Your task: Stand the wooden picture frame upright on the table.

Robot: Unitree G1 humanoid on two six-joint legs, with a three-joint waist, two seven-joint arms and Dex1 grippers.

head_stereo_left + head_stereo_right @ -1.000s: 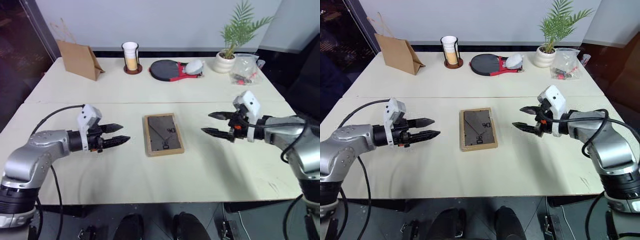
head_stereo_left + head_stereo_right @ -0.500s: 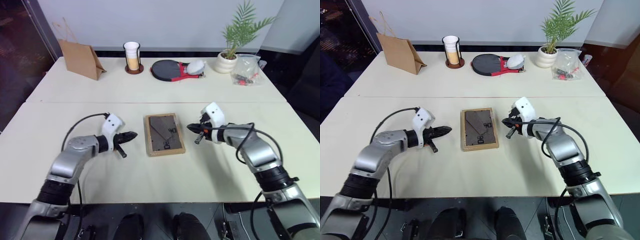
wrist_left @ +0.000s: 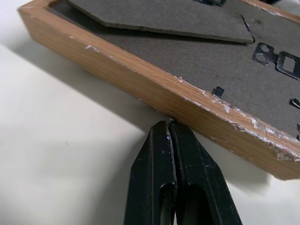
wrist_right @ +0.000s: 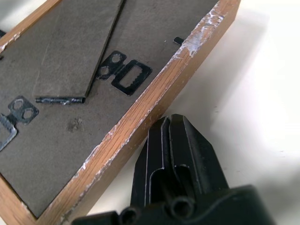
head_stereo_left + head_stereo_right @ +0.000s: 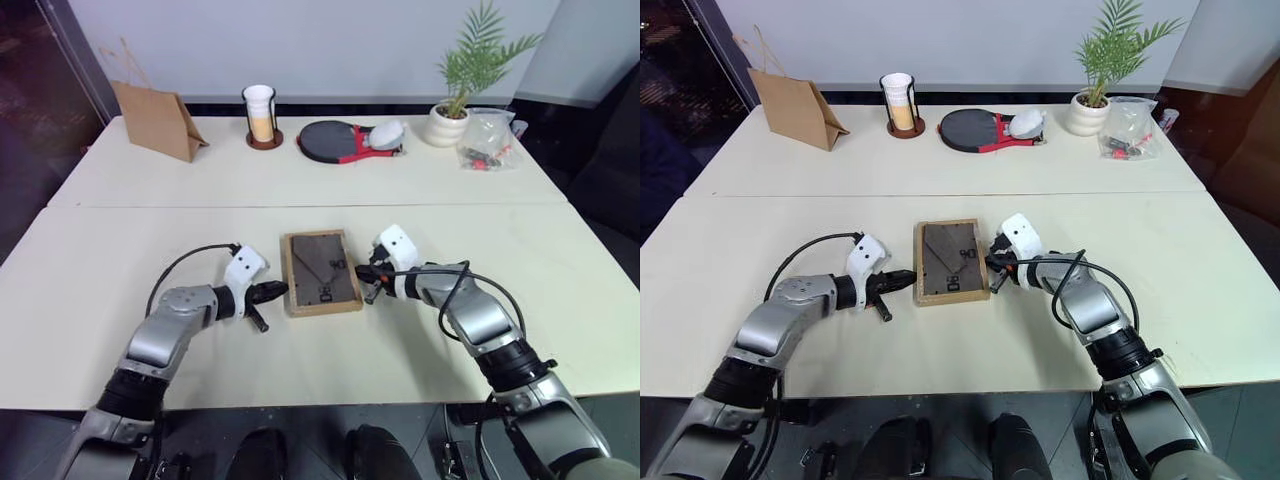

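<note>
frame (image 5: 321,272) flat, back up, mid table (image 5: 420,340) near the seam. left gripper (image 5: 277,291) and right gripper (image 5: 363,273) both pinched closed, empty, tips at its opposite side edges

Both arms are reaching in low over the table, elbows bent out wide, forearms angled in toward each other from either side of the small rectangular light-wood picture frame (image 5: 321,272) lying back-up. The left gripper (image 5: 277,291) has its two black fingers pressed flat together, tips pointing at the frame's left long edge, right up against the wood in the left wrist view. The right gripper (image 5: 362,273) is the mirror of that: black fingers pinched together, tips at the frame's right long edge, just beside it or touching, hard to call. Both wrists are tipped slightly downward. Neither gripper has anything between its fingers.
</note>
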